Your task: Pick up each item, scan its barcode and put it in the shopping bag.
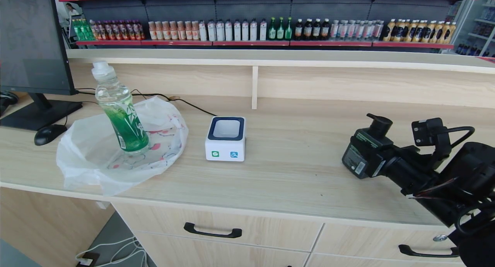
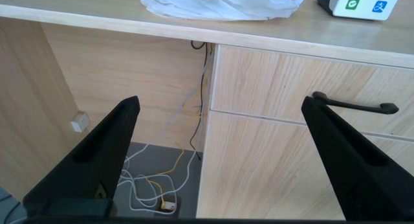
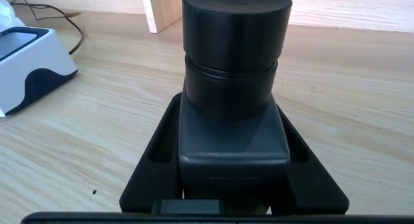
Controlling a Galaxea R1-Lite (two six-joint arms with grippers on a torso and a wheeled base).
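Note:
A black bottle (image 1: 365, 151) with a round cap and a printed label stands upright on the right side of the wooden counter (image 1: 301, 170), with my right gripper (image 1: 381, 164) shut on it. The right wrist view looks along the same black bottle (image 3: 233, 88), clamped by my right gripper (image 3: 233, 175). A white scanner (image 1: 226, 138) with a dark-rimmed window stands mid-counter, to the bottle's left. Further left, a clear bottle with a green label (image 1: 120, 112) stands upright inside the white shopping bag (image 1: 89, 151). My left gripper (image 2: 220, 166) is open below the counter edge, facing the drawers.
A monitor (image 1: 33, 43) and a mouse (image 1: 49, 134) sit at the far left, with a cable running behind the bag. A raised wooden ledge (image 1: 270, 81) closes the back of the counter. Drawers with black handles (image 1: 212, 232) lie below. Shelves of drinks stand behind.

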